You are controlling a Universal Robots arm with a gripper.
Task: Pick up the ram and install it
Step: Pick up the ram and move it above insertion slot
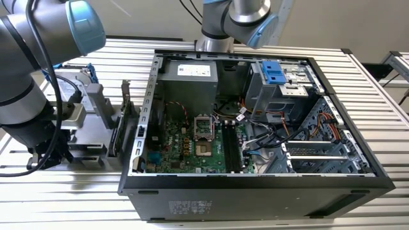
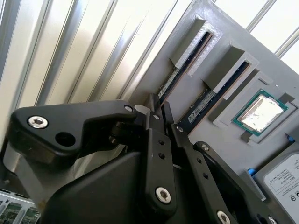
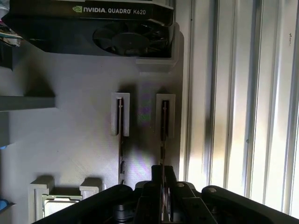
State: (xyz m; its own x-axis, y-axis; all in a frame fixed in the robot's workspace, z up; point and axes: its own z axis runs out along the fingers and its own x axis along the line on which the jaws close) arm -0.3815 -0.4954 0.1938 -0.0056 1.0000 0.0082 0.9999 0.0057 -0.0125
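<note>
Two ram sticks stand on edge in slots of a grey holder. One ram sits in the slot nearer the holder's edge, and the other stick stands beside it. My gripper is down over the edge-side ram, its two black fingers pressed against the stick's sides. In the second wrist view the same ram runs into the gripper, with the other stick alongside. In the exterior view the gripper is low at the holder, on the exterior view's left.
The open computer case lies to the holder's right in the exterior view, its dark memory slots on the green motherboard. On the holder are a graphics card, a silver CPU chip and a hard drive. A ribbed metal table lies around.
</note>
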